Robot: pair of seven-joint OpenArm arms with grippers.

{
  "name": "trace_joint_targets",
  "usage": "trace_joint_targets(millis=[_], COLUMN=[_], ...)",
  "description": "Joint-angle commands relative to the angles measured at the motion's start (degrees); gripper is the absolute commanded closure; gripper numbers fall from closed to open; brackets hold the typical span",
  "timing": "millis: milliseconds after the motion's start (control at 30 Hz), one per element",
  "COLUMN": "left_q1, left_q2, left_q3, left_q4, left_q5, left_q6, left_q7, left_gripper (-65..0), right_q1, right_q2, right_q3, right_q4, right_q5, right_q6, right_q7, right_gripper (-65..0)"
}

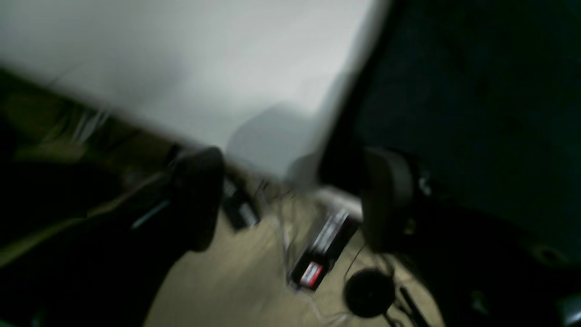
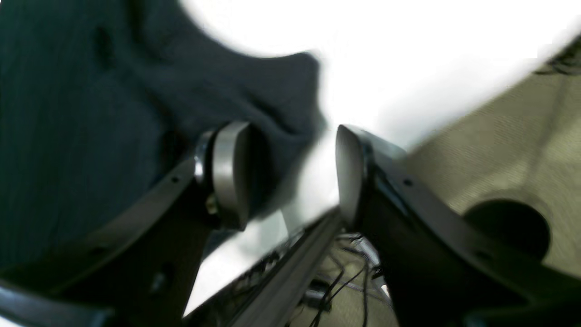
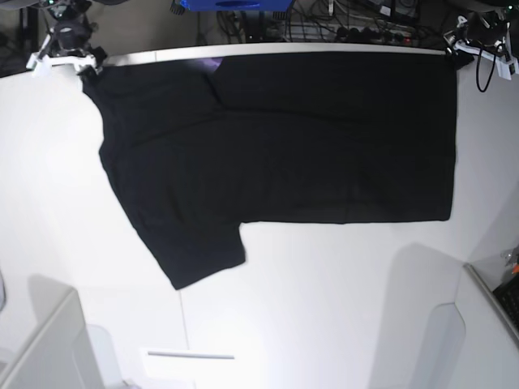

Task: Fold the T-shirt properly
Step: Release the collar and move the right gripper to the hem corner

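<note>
The black T-shirt point(image 3: 276, 146) lies spread flat and sideways on the white table point(image 3: 324, 284). One sleeve point(image 3: 199, 251) points toward the near left, and a bit of purple point(image 3: 209, 65) shows at its far edge. My right gripper point(image 3: 66, 50) is at the shirt's far left corner. In the right wrist view it point(image 2: 283, 172) is open, with a cloth corner point(image 2: 272, 95) reaching into the gap by one finger. My left gripper point(image 3: 477, 44) is at the far right corner. It point(image 1: 292, 186) is open, and the shirt's edge point(image 1: 454, 91) lies by one finger. Both wrist views are blurred.
The shirt's far edge runs along the table's far edge point(image 3: 324, 50). Beyond it are cables and a blue box point(image 3: 235, 5). The floor below holds a power strip point(image 1: 322, 254) and a round black object point(image 1: 368, 293). White panels point(image 3: 49, 348) stand at the near corners.
</note>
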Motion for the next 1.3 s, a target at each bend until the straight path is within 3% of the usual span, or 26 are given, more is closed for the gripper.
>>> trace_joint_targets(millis=[0, 133, 333, 433, 533, 567, 800, 1133, 1267], left_q1=[0.74, -0.58, -3.13, -4.53, -6.29, -6.82, -8.75, -9.02, -9.81], left_q2=[-0.95, -1.12, -1.56, -3.15, -4.73, -4.99, -5.08, -5.08, -5.08], left_q3=[-1.99, -6.57, -11.31, -9.64, -7.27, -6.74, -6.3, -6.21, -6.21], left_q4=[1.69, 5.74, 11.8, 12.24, 12.24, 12.24, 12.24, 12.24, 12.15], left_q5=[-0.57, -0.57, -0.21, -0.21, -0.21, -0.21, -0.21, -0.21, -0.13], left_q6=[-0.12, -0.12, -0.12, -0.12, -0.12, -0.12, -0.12, -0.12, -0.12], left_q7=[-0.95, -0.6, -0.6, -0.6, -0.6, -0.6, -0.6, -0.95, -0.69], left_gripper=[-44.8, -44.9, -42.5, -27.5, -4.6, 0.0, 0.0, 0.0, 0.0], right_q1=[-0.21, 0.93, 7.44, 11.83, 16.93, 18.87, 32.67, 56.23, 63.88], right_q2=[-0.12, 0.49, 6.29, 9.46, 11.13, 11.83, 15.35, 20.8, 22.64], right_q3=[1.94, 5.45, 5.54, 1.41, -4.92, -7.29, -18.28, -30.59, -37.54], right_q4=[2.57, 5.29, 4.41, 4.06, 3.71, 3.09, -6.84, -39.63, -51.15], right_q5=[0.41, 0.32, 0.23, 0.32, 0.32, 0.23, 0.23, 0.23, 0.15], right_q6=[0.21, 0.21, 0.12, 0.21, 0.21, 0.12, -0.14, -0.14, -0.14], right_q7=[1.35, 1.35, 0.38, -2.52, -3.84, -3.84, -3.84, -3.48, -1.46], right_gripper=[-29.1, -29.1, -29.3, -29.3, -29.3, -29.3, -28.5, -29.6, -35.9])
